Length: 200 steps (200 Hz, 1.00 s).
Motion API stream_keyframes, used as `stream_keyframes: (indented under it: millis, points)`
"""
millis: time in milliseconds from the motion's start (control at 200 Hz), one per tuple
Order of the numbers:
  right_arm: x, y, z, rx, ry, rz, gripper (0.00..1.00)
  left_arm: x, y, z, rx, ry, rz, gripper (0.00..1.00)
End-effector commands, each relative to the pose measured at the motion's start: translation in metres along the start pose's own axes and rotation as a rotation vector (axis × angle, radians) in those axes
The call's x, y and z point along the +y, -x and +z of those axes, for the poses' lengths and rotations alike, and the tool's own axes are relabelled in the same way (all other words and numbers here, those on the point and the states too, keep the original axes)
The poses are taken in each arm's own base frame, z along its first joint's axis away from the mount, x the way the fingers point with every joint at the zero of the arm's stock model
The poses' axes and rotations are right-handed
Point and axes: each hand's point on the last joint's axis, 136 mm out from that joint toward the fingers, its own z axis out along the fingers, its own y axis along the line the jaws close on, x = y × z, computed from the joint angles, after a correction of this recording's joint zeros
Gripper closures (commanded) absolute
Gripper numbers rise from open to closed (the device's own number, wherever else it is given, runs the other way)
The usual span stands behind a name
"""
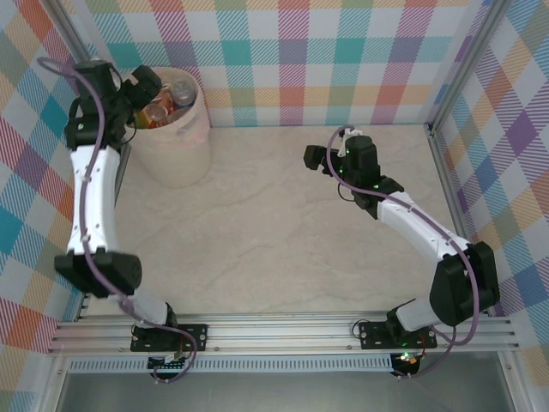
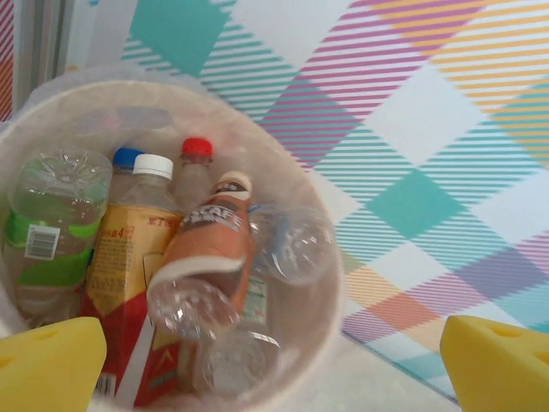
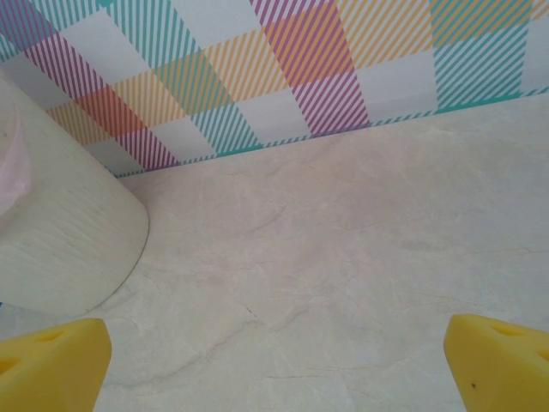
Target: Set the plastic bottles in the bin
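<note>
Bright, even, diffuse light with no hard shadows. There is only a faint soft shadow on the bench (image 1: pixel 283 232) at the base of the bin (image 1: pixel 176 159). Top view is sharp. Left wrist view is soft: the bottles (image 2: pixel 202 249) inside the bin are blurry, with mild glare on the clear plastic. The left pincer pads (image 2: pixel 47 365) below the bin are out of focus.

A robot lab test cell: aluminium rail frame (image 1: pixel 283 330), checked backdrop walls (image 1: pixel 343 60), marble-look tabletop (image 1: pixel 274 232)

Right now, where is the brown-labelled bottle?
In the left wrist view, the brown-labelled bottle lies on top of the pile inside the bin, right beside the yellow-labelled, white-capped bottle on its left.
</note>
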Motion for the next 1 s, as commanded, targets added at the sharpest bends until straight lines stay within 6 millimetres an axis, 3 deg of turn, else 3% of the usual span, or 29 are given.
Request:
stream_keyframes:
  millis: [0,230,370,460,590,690,880,995]
  points:
    - [-0.009,0.014,-0.022,-0.065,-0.047,-0.05,0.0,-0.028,-0.008,-0.029,-0.035,-0.15,0.045,0.0]
    - [-0.037,0.019,-0.058,-0.147,-0.172,-0.1,0.0,-0.052,-0.086,-0.073,0.036,-0.272,0.117,0.0]
    - [-0.062,0.013,-0.077,-0.17,-0.276,-0.146,0.0,-0.037,-0.126,-0.076,0.048,-0.212,0.173,0.0]
    - [-0.085,0.005,-0.089,-0.171,-0.367,-0.184,0.0,-0.01,-0.146,-0.071,0.027,-0.151,0.2,0.0]
    - [-0.13,-0.01,-0.105,-0.157,-0.524,-0.184,0.0,0.049,-0.168,-0.057,-0.052,0.033,0.249,0.0]
    - [-0.165,-0.025,-0.112,-0.115,-0.623,-0.16,0.0,0.082,-0.184,-0.047,-0.078,0.14,0.28,0.0]
    - [-0.216,-0.059,-0.11,-0.028,-0.734,-0.131,0.0,0.139,-0.208,-0.028,-0.116,0.36,0.365,0.0]
    - [-0.226,-0.086,-0.092,0.068,-0.61,-0.103,0.0,0.164,-0.228,-0.013,-0.094,0.391,0.405,0.0]
